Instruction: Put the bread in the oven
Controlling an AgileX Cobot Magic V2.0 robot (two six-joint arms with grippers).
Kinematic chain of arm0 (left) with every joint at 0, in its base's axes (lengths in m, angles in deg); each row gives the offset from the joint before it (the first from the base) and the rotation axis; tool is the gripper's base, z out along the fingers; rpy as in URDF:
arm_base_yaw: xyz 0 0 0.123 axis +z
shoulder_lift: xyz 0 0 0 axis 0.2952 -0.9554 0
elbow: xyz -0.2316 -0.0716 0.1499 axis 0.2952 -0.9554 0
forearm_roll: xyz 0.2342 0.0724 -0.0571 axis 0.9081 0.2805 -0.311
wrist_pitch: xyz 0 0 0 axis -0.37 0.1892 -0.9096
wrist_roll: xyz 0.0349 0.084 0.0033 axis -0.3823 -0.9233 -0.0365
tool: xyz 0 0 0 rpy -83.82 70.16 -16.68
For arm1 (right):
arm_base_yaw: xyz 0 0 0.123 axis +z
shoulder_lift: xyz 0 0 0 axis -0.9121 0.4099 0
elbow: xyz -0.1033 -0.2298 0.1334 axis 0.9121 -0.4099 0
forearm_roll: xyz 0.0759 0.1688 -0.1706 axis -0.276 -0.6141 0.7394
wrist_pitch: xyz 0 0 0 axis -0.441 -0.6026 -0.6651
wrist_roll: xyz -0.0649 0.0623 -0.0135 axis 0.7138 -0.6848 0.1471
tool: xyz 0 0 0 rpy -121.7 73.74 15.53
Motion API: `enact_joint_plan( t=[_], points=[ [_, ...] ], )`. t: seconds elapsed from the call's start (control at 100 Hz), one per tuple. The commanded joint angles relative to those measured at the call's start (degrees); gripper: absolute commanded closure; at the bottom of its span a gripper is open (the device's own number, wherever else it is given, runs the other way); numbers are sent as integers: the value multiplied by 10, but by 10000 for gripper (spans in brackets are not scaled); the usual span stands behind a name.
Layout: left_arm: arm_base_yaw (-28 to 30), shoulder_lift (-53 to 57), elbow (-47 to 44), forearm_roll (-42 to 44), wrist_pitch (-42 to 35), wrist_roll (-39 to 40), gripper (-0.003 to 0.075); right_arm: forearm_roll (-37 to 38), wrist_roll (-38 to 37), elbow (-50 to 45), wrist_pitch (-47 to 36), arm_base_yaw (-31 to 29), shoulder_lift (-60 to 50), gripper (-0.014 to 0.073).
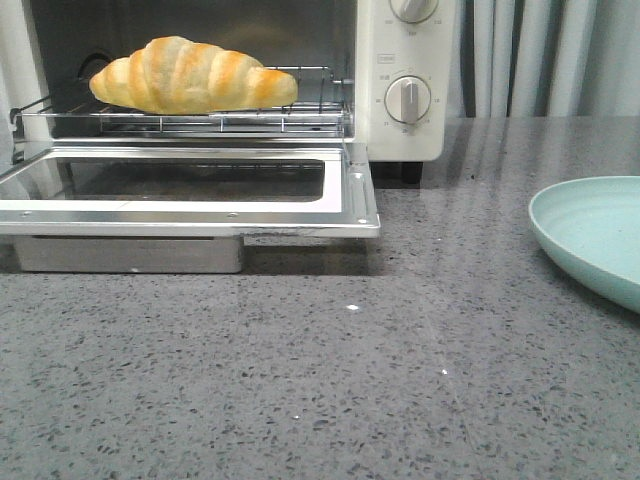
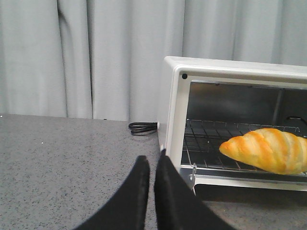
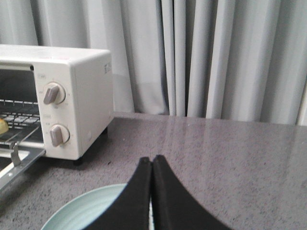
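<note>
Front: bread (image 1: 193,75) lies lengthwise on the wire rack (image 1: 290,118) inside the oven (image 1: 405,80), toward the rack's front edge. Oven door (image 1: 190,190) is folded down flat, glass panel facing up. Two knobs on the right panel. Pale green plate (image 1: 592,235) sits on the grey counter (image 1: 320,380) well to the right of the oven, nothing on the part in frame. Neither arm shows in this view.

Left wrist: left gripper (image 2: 152,163) has its black fingers nearly together, only a thin slit between them, nothing held. It's outside the oven (image 2: 172,105), near the left front corner. Bread (image 2: 266,149) visible on the rack (image 2: 206,139), apart from the fingers. Black cable (image 2: 143,127) coiled on the counter beside the oven's side wall.

Right wrist: right gripper (image 3: 152,163) fingers pressed together, holding nothing. Plate (image 3: 91,211) is under it, visible part bare. Oven (image 3: 88,96) off to the side, both knobs visible; a sliver of the bread (image 3: 3,126) shows at the frame edge on the rack.
</note>
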Motion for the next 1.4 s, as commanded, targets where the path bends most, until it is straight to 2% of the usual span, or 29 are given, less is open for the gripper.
enact_joint_plan(
  t=[0.0, 0.35, 0.85, 1.08, 1.15, 1.18, 1.22, 1.27, 1.39],
  points=[
    [-4, -6, 14, -29, -2, 1, 740, 2, -2, -1, -48, -3, -9, 645],
    [-4, -6, 14, -67, 106, 1, 740, -5, -2, -23, -47, -3, -9, 645],
    [-4, -6, 14, -75, 106, 1, 740, -5, -2, -23, -47, -3, -9, 645],
    [-4, -6, 14, -98, 60, 9, 740, -5, -2, -23, -47, -3, -9, 645],
    [-4, -6, 18, -63, 51, 65, 740, -5, -2, -23, -47, -3, -9, 645],
    [-4, -6, 19, -29, 51, 116, 740, -5, -2, -23, -47, -3, -9, 645],
    [-4, -6, 19, 34, 48, 179, 740, -5, -2, -23, -47, -3, -9, 645],
    [-4, -6, 19, 116, 47, 294, 740, -5, -2, -23, -47, -3, -9, 645],
    [-4, -6, 19, 304, 47, 481, 740, -5, -2, -23, -47, -3, -9, 645]
  ],
)
